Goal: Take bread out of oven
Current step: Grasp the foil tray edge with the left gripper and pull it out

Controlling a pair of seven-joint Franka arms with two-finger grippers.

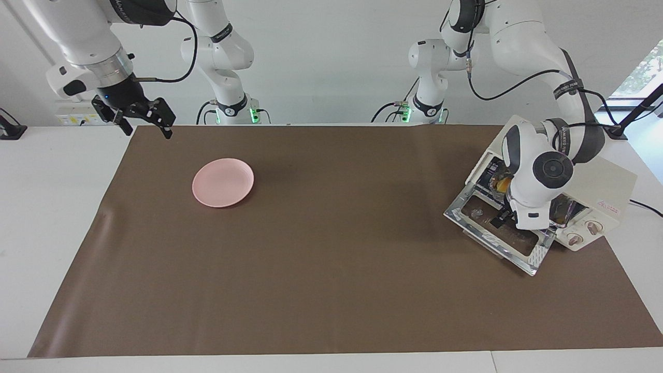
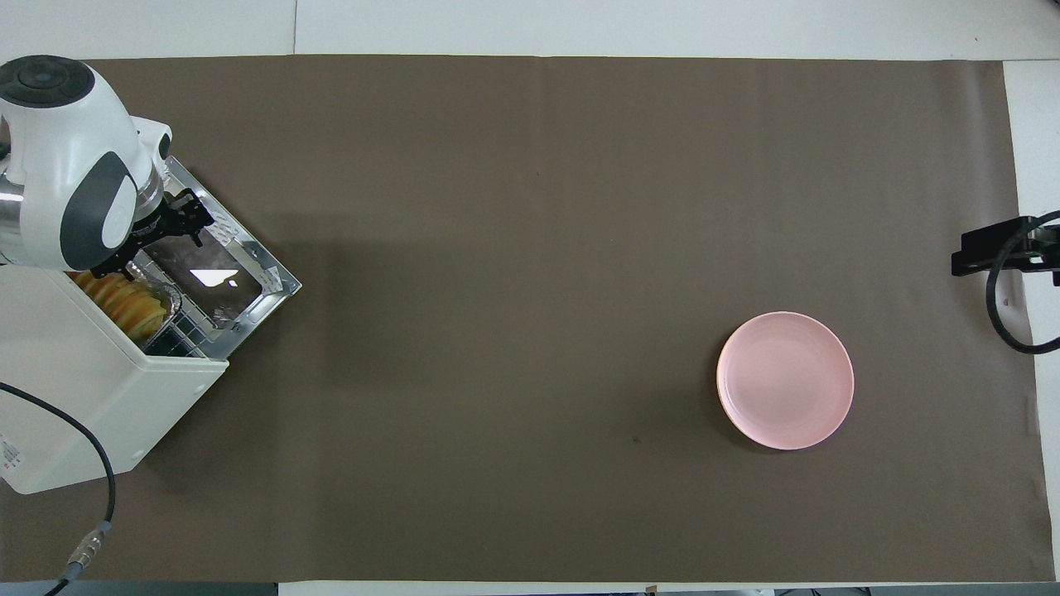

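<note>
Two stages are remaining: grasping and withdrawal. The boxy cream-white countertop oven [image 2: 91, 389] is standing with its glass door [image 2: 217, 273] dropped open; the ridged golden-orange bread loaf [image 2: 124, 302] is lying inside, just beside the left end effector [image 2: 157, 240], which is hovering open and empty. The right end effector [image 1: 135, 116] is waiting, open and empty.

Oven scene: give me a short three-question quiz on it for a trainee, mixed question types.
1. True or false: the oven door is shut.
2. Which arm's pincer is at the oven? A) left B) right
3. Where is the bread?

Key:
1. False; the door lies folded down, open.
2. A; the left pincer is over the open door, while the right pincer waits, open, over the table edge near the plate.
3. On the rack inside the oven, not on the plate.
</note>
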